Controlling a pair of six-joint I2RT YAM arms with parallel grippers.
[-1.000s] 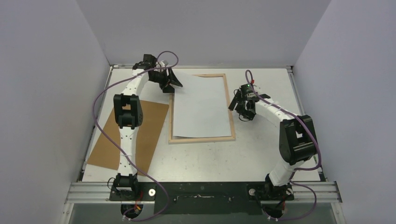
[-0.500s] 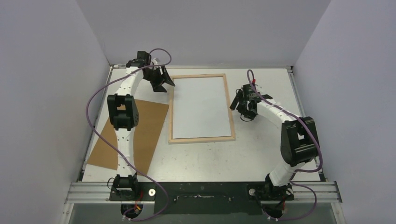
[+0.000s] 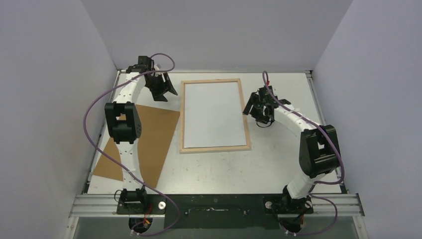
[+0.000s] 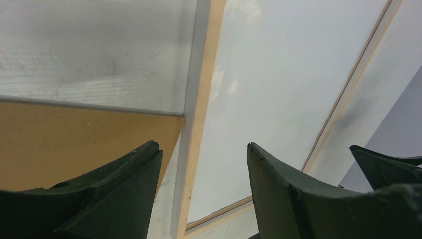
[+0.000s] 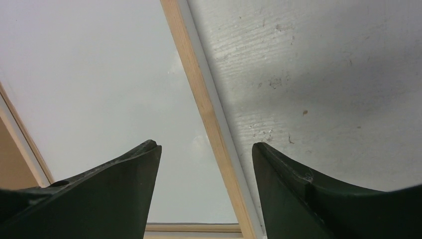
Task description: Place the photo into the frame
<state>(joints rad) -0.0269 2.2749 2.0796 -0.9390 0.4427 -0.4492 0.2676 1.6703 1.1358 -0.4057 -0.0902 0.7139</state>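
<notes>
A white table point(image 3: 278, 164) between grey walls bears 1 frame point(image 3: 215, 148), bare wood up, with 1 photo point(image 3: 214, 114) inside it, blank side up, and 1 brown backing board point(image 3: 154, 139) beside it. The 2 grippers are spread wide and empty: the left gripper point(image 4: 204, 149) by the frame's left rail, the right gripper point(image 5: 205, 147) by its right.

The table point(image 3: 224, 172) is bare along its near edge and in the far right corner. The flat frame point(image 3: 215, 148) fills the middle up to the far edge, and a brown board point(image 3: 154, 137) covers the left side. The left gripper point(image 3: 166, 93) and the right gripper point(image 3: 249, 107) hang just beside the frame's long sides.
</notes>
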